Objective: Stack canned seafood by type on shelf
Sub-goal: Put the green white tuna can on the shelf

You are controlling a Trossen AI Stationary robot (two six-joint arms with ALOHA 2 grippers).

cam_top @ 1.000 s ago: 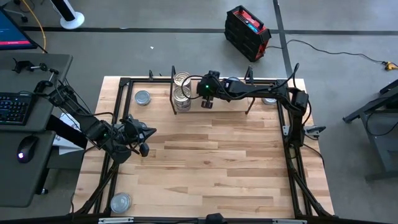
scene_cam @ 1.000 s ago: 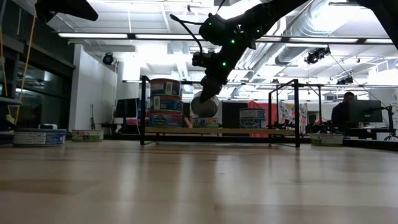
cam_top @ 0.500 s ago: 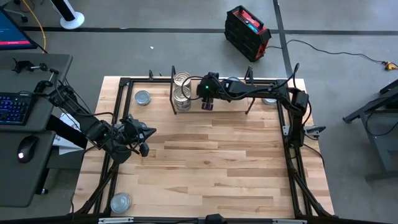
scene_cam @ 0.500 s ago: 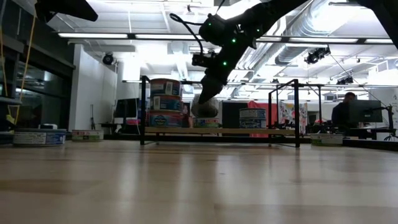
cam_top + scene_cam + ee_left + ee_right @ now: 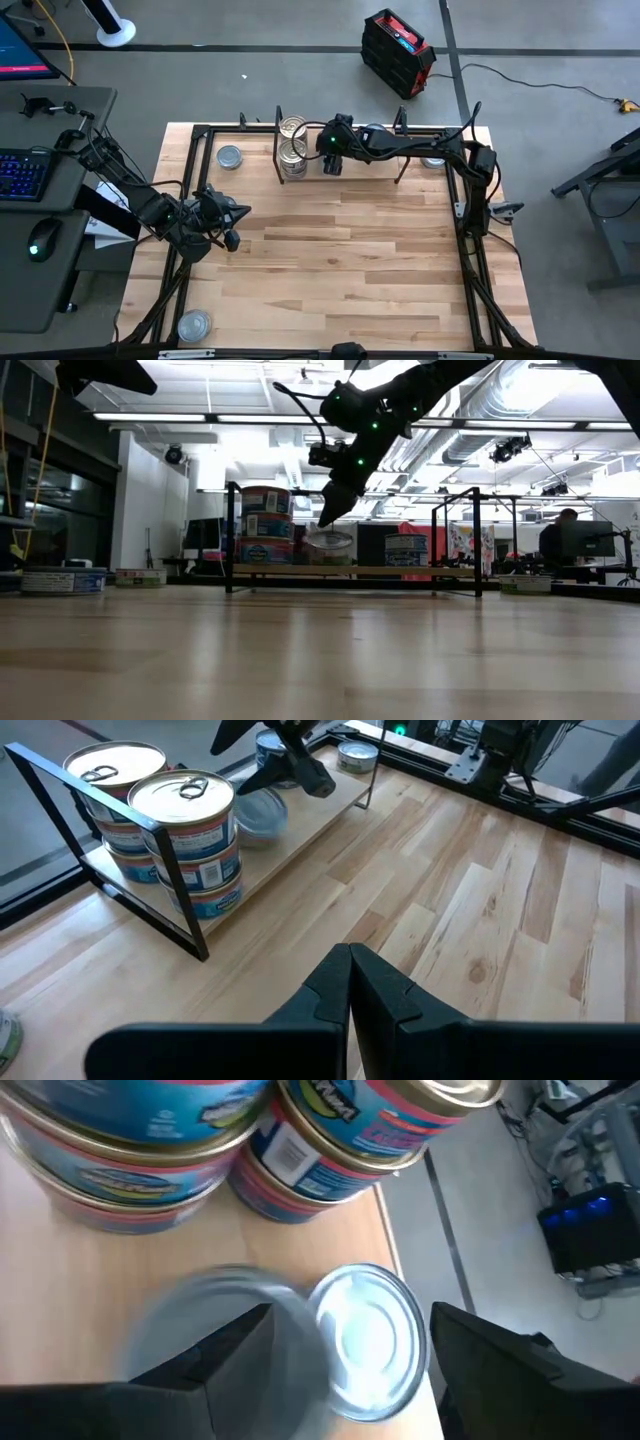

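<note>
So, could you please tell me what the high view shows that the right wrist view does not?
Only the high view shows the left gripper waiting shut over the table's left side, and loose tins on the tabletop. Only the right wrist view shows a silver tin lying on the shelf board between the open right gripper's fingers. Both show the stacked tins.

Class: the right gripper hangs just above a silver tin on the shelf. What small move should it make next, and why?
Probably lift straight up and back off. The right gripper is open above the silver tin, and the tin it has just let go is still falling beside the stacked tins, so a sideways move might knock it.
</note>
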